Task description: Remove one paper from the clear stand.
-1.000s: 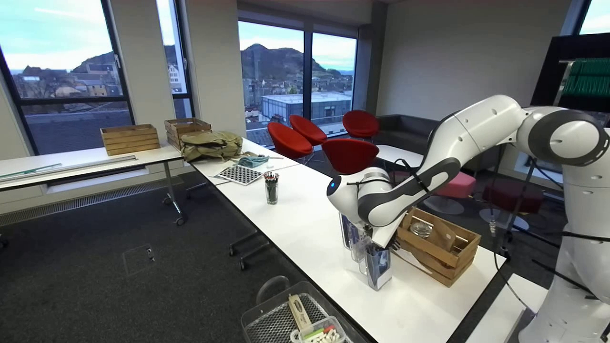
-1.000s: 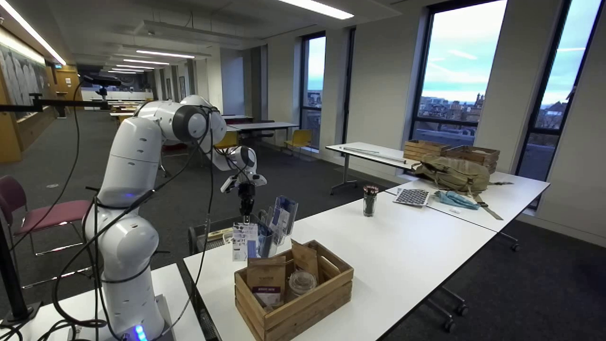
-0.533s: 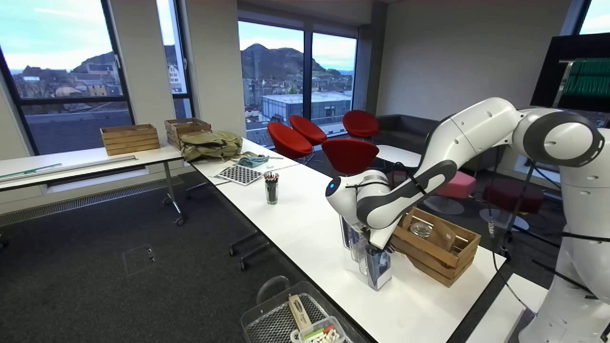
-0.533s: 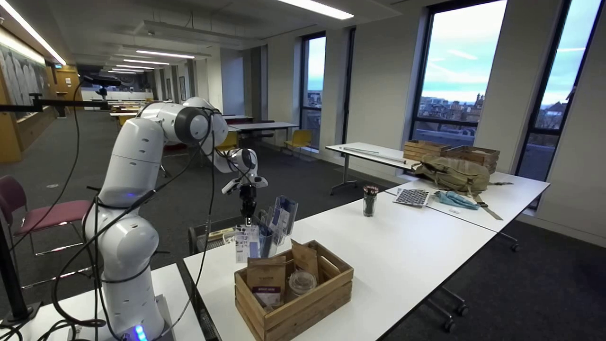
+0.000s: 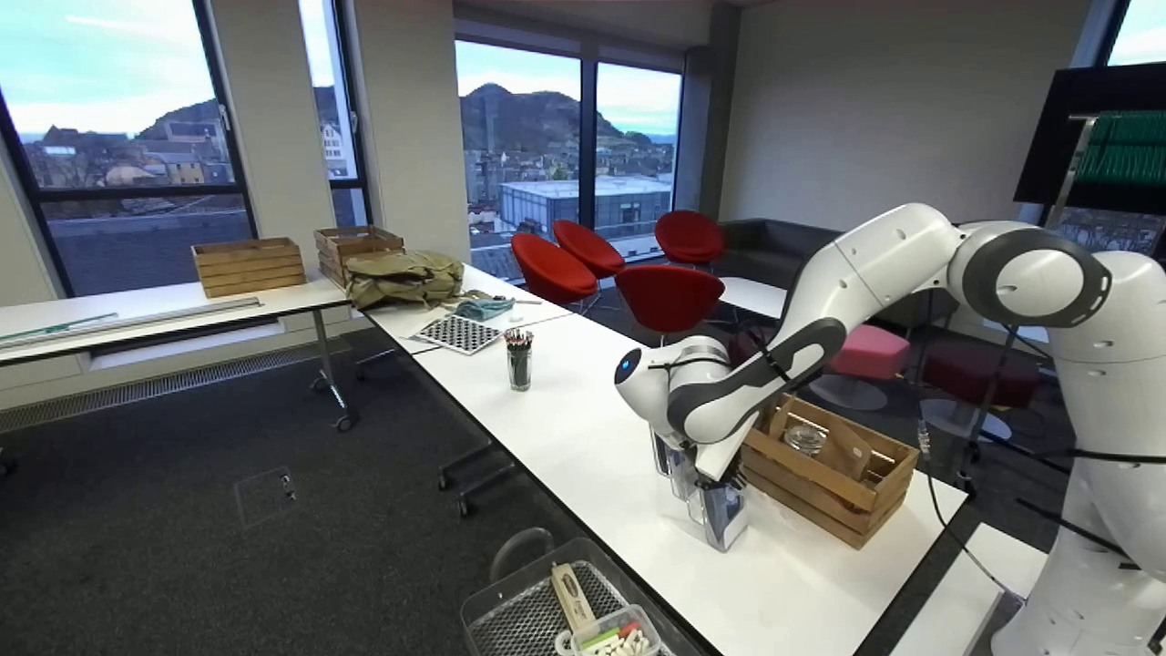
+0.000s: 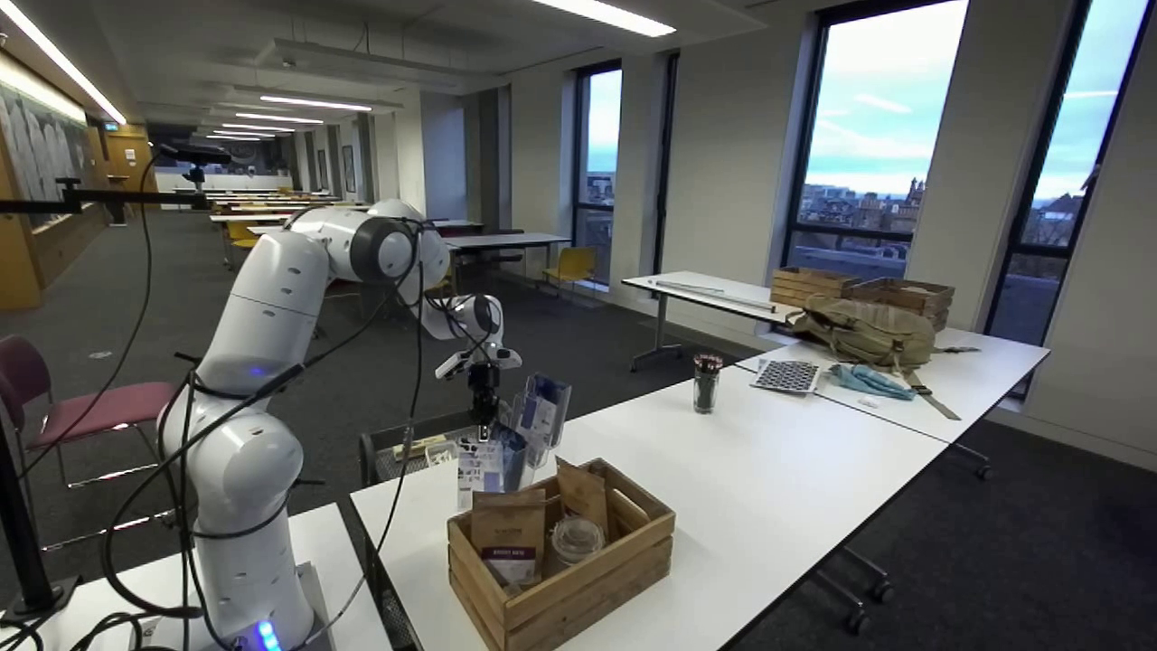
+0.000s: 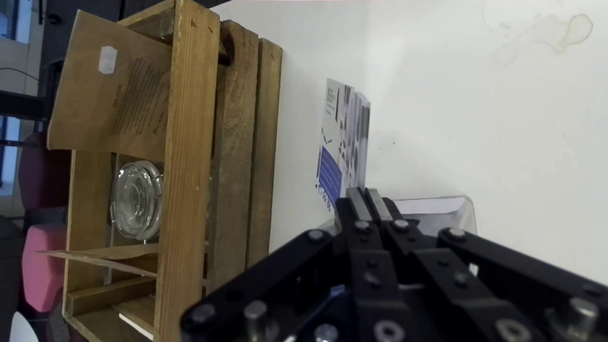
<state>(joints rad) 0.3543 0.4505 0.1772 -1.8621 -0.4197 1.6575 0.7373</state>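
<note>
The paper, a thin leaflet printed in blue and white, hangs below my gripper in an exterior view. In the wrist view my gripper has its fingertips nearly together with the folded paper pinched at the tips and reaching out past them. The clear stand, with several pockets holding blue leaflets, stands on the table in both exterior views. In the wrist view a pocket rim of the clear stand shows just right of the fingertips; the rest is hidden. The paper is beside the stand, on the crate side.
A wooden crate with bags and a glass jar stands close beside the paper, also in the wrist view. A glass of pencils stands farther along the white table. A mesh basket is beside the table edge.
My gripper has moved a little right and down in an exterior view, and the paper has moved along with it. The stand looks shifted very slightly.
</note>
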